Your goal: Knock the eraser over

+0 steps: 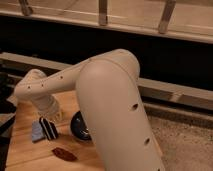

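One cream-white robot arm [112, 105] across most of the frame, its thick upper link filling the centre and lower right, its thinner forearm reaching toward the left edge and bending down at the wrist. At the end of that wrist, left of centre and low in the frame, the gripper [53, 114], well above the wooden tabletop [27, 156] and right over the eraser [48, 128]; open or closed, impossible to tell from here. Directly beneath the gripper, in the lower left, the eraser itself: small, black, white-striped, tilted with its top toward the left, seemingly touching the gripper's tip. Whether leaning or lying flat, not clear. To the eraser's left, on the table, a flat light-blue pad [36, 133]. Lower down and slightly right, near the bottom edge, a dark red leaf-shaped thing [64, 154], apart from the eraser. To the eraser's right, a dark rounded object [80, 127], partly hidden behind the arm. Across the top of the frame, a pale rail with posts [102, 12]; below it a dark band. In the lower right corner, speckled grey floor [187, 147].
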Controlling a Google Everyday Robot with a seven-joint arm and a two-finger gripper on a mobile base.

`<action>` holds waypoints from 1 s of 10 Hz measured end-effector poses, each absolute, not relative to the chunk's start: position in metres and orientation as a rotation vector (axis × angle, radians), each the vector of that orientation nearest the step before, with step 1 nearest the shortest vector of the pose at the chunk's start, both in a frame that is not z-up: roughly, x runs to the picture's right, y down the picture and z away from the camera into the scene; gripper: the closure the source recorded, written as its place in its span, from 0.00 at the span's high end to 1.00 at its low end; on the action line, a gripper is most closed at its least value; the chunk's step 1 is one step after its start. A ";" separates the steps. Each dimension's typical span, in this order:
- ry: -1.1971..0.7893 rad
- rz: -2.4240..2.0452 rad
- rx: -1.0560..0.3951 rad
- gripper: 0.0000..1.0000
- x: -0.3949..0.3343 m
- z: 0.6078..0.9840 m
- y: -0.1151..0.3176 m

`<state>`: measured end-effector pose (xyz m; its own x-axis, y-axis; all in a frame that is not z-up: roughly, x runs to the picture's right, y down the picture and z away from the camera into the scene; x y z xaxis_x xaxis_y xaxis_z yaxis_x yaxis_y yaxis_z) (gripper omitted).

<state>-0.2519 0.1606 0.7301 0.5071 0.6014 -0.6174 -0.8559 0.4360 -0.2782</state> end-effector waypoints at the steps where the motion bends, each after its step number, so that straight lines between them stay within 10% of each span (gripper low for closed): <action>1: 0.473 0.948 -0.621 0.02 -0.253 0.729 0.161; 10: 0.483 0.961 -0.584 0.02 -0.246 0.728 0.158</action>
